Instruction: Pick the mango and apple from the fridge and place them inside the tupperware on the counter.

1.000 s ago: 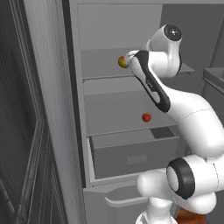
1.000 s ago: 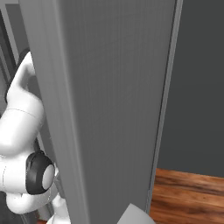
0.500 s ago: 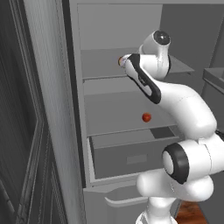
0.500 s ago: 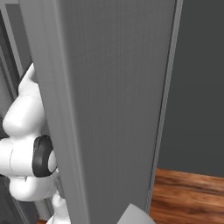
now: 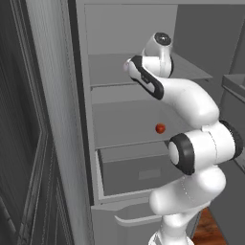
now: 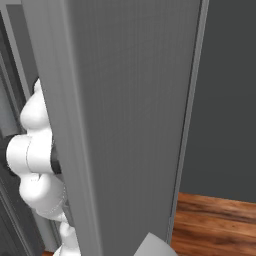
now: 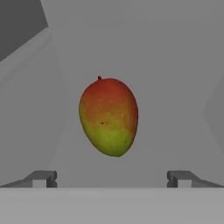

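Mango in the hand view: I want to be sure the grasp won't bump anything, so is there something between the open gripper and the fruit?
Nothing visible. The mango lies alone on the fridge shelf, centred ahead of the open gripper.

Mango (image 7: 109, 116) red-orange over yellow-green; apple (image 5: 160, 128) red; fridge (image 5: 129, 28) plain grey.

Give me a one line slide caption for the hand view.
Open gripper lined up on the mango lying on a grey fridge shelf.

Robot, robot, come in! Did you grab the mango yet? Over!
Gripper open, empty. Mango dead ahead between the fingertips, untouched on the fridge shelf. Apple waiting one shelf down. Nothing in the way.
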{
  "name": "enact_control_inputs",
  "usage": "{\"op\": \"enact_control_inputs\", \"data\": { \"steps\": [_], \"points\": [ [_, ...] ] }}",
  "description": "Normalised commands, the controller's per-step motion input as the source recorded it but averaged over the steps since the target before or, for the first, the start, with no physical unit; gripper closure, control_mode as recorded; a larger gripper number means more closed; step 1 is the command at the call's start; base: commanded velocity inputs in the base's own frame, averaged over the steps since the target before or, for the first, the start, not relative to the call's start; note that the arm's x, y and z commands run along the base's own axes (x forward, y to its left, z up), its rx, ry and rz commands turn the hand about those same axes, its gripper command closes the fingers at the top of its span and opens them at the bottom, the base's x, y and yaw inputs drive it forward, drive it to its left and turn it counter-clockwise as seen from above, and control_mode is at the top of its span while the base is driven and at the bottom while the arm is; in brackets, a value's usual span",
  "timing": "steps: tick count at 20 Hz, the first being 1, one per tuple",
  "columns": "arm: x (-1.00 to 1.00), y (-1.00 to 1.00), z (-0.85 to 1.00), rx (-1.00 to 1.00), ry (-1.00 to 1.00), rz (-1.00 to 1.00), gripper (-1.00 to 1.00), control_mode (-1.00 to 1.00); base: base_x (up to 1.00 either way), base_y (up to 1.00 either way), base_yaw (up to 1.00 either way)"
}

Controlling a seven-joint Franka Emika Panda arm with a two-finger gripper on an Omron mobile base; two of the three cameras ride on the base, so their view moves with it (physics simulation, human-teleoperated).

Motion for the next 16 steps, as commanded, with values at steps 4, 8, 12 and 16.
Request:
{"op": "enact_control_inputs", "data": {
  "steps": [4, 8, 12, 16],
  "points": [
    [0.53, 0.16, 0.0, 0.0, 0.06, 0.0, -1.0, -1.0, 0.0, 0.0, 0.0],
    [0.42, 0.11, -0.09, 0.0, 0.02, 0.0, -1.0, -1.0, 0.0, 0.0, 0.0],
    [0.29, 0.0, -0.17, 0.0, 0.0, 0.0, -1.0, -1.0, 0.0, 0.0, 0.0],
    [0.13, 0.0, -0.34, -0.01, 0.0, 0.0, 1.0, -1.0, 0.0, 0.0, 0.0]
  ]
}}
